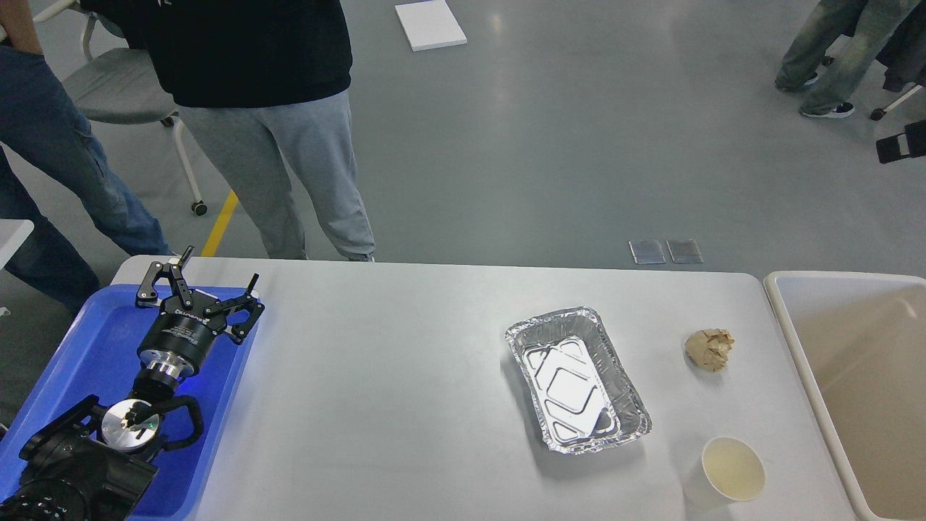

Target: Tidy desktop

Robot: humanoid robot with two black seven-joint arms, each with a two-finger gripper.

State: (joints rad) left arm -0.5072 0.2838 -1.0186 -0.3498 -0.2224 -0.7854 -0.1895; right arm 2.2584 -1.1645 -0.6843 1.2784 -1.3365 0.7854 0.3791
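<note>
- Left tool [206, 293], seen from the head view, hangs released with fingers spread and holding nothing, over the far end of the blue tray [94, 333] at the desk's left edge; the right tool shows only its tip, at the view's right edge.
- On the desk [383, 376], right half: a foil tray [576, 378], a crumpled paper ball [710, 349] and a paper cup [733, 468], with the beige bin [861, 376] just beside the right edge.
- Judging by this, clearing is under way with three items left; next calls for a long reach right, or the other arm.
</note>
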